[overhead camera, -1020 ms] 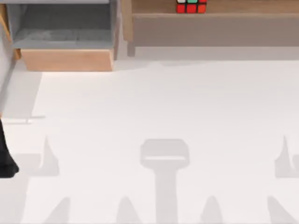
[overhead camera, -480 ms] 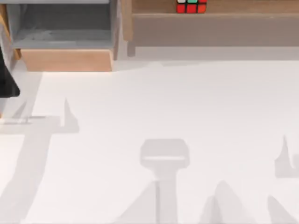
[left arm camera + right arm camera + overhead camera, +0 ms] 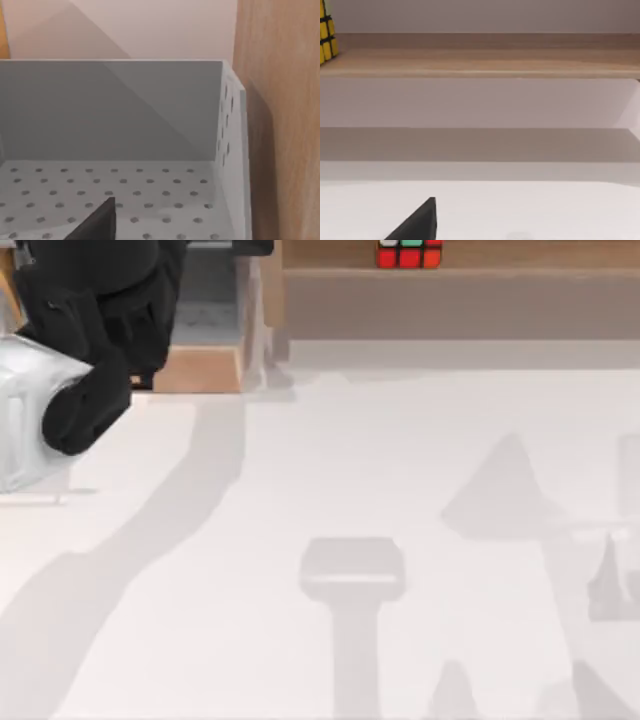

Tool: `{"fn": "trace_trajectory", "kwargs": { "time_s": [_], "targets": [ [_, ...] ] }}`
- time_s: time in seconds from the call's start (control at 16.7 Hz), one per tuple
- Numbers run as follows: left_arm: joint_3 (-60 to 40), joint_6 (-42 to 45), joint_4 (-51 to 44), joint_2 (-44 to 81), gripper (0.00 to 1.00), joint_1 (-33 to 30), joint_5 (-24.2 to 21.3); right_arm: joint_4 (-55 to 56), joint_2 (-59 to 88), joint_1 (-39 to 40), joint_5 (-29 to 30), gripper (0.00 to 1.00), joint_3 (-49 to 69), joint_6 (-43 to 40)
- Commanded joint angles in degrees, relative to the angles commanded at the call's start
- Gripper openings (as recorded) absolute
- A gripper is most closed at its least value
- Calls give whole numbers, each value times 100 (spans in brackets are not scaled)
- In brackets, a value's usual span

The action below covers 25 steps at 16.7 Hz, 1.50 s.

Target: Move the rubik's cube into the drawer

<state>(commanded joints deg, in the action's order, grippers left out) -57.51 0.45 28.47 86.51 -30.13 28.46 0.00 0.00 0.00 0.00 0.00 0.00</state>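
At the desk's far left corner the left arm [image 3: 95, 335] is seen over the drawer [image 3: 200, 370], whose grey perforated floor [image 3: 150, 200] is viewed from its wrist; the left gripper's opening cannot be told. The rubik's cube [image 3: 409, 253] sits on the wooden shelf [image 3: 460, 300] along the far edge, right of the drawer
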Motion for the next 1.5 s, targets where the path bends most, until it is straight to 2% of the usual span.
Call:
{"fn": "trace_trajectory", "kwargs": {
  "time_s": [0.36,0.66,1.2,1.5],
  "targets": [
    [-2145,22,1085,3297,100,-1112,1029,0,0,0,0,100,0,0],
    [-3170,41,1603,4695,100,-1632,1530,0,0,0,0,100,0,0],
    [-3373,43,1618,4893,100,-1655,1555,0,0,0,0,100,0,0],
    [-4321,33,1177,5392,100,-1439,1329,0,0,0,0,100,0,0]
  ]
}}
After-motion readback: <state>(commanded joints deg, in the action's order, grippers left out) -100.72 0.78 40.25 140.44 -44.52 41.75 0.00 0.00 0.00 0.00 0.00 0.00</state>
